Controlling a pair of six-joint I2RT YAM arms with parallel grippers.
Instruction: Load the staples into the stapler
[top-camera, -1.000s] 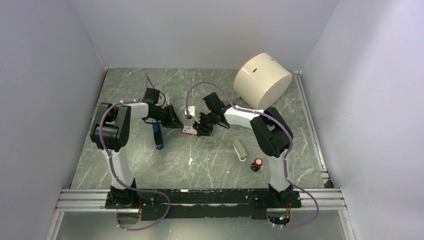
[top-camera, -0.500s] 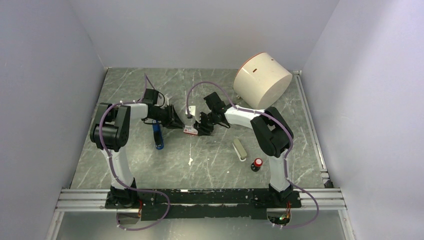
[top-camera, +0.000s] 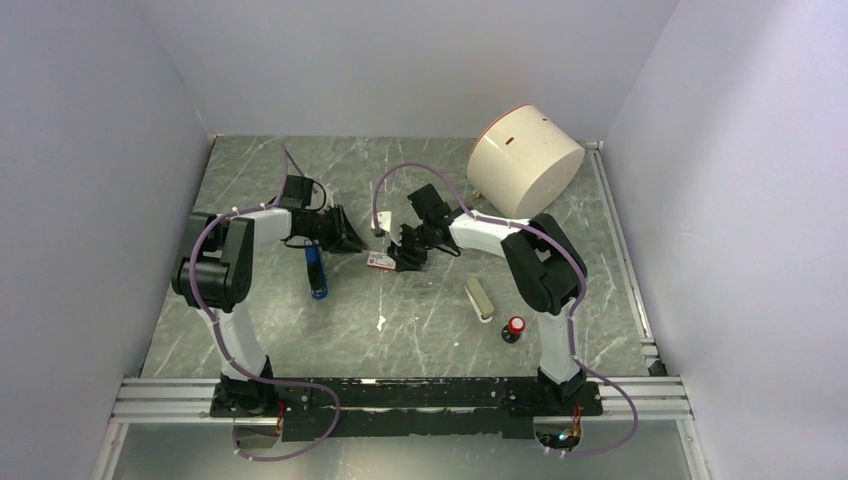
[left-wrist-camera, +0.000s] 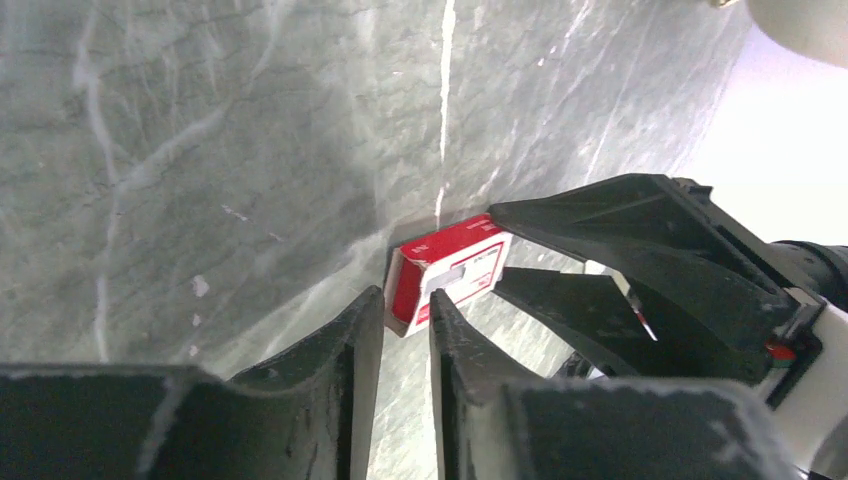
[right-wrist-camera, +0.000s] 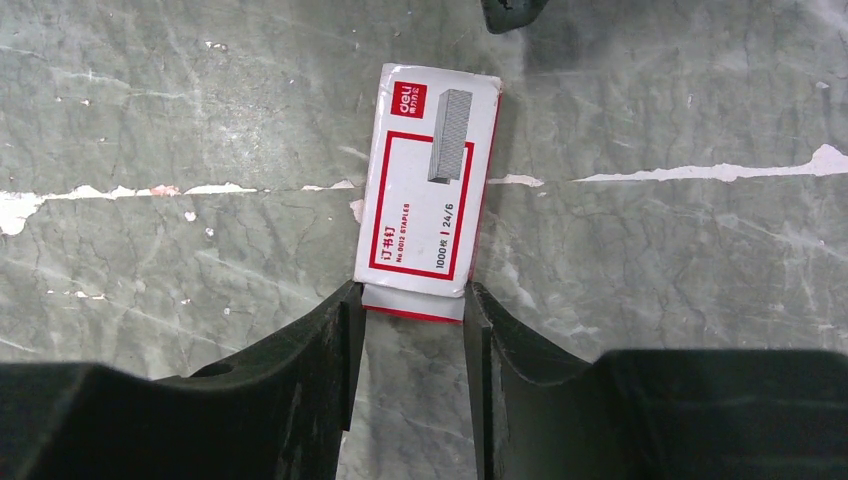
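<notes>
Centrally, right gripper (right-wrist-camera: 408, 300) clamping staples (right-wrist-camera: 428, 180), left gripper (left-wrist-camera: 405, 310) slightly parted beside, stapler (top-camera: 317, 272) nearby.

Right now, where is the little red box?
Top view: the staples box lies at table centre, one end held by the right gripper, the left gripper just left of it.

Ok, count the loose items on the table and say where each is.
5. Staple box at centre; stapler left of it; beige bar and red-capped knob near right; cream drum far right. A white fleck in front may be a scrap. More may be hidden.
</notes>
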